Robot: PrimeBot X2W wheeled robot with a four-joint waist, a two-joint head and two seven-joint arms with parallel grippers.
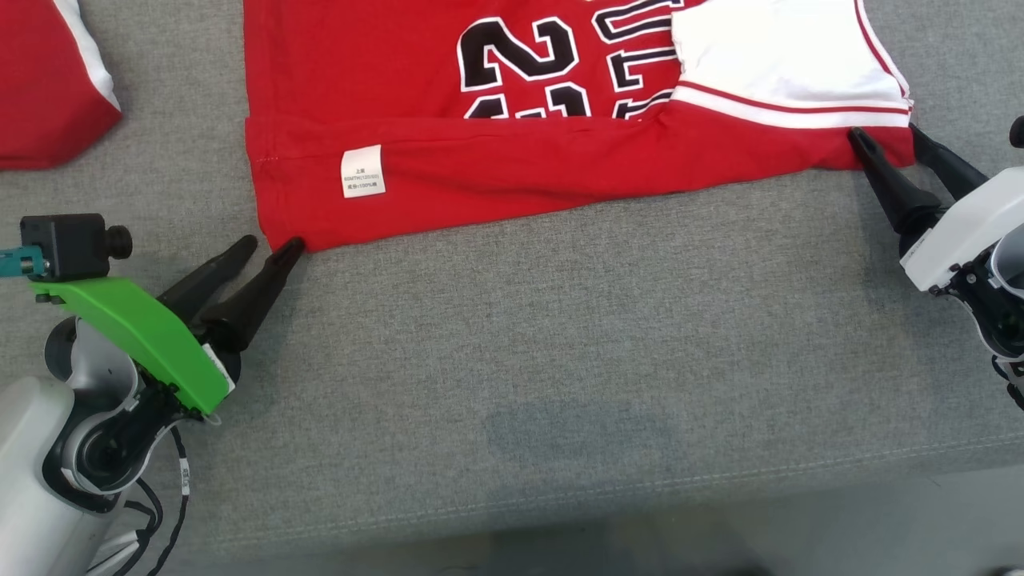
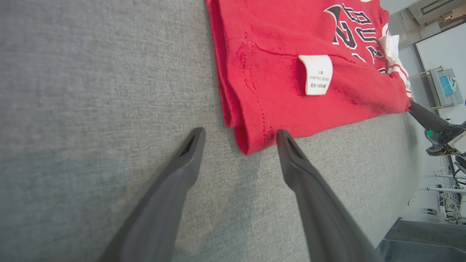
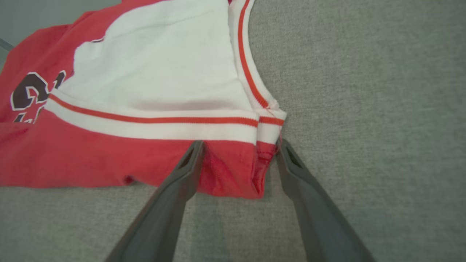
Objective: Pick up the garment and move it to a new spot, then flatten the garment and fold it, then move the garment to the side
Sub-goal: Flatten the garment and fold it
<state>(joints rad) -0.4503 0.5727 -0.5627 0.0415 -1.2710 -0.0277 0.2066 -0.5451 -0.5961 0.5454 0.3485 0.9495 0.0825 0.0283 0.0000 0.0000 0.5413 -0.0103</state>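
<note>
A red basketball jersey (image 1: 496, 160) lay spread on a grey fabric-covered desk (image 1: 560, 360), toward its far side. The jersey's long near edge ran roughly parallel to the desk's near edge. That near strip appeared turned up over the front, since a white care label (image 1: 363, 170) faced upward on it. A first lengthwise fold therefore seemed made, with the moving and flattening apparently done. Further folds and the move to the side looked yet to be done.

The left claw (image 1: 272, 242) was open, its fingers apart around the jersey's near-left corner, one tip touching the cloth. The right claw (image 1: 884, 130) was also open, straddling the near-right corner below a white panel (image 1: 776, 56) trimmed with red stripes. Neither claw gripped anything.

Large black, white-outlined characters crossed the chest. A numeral "2" (image 1: 518, 52) was readable, while the other characters were cut off or covered. The care label carried small grey print, too fine to read with confidence. Another red-and-white garment (image 1: 40, 88) lay at the desk's far left.
</note>
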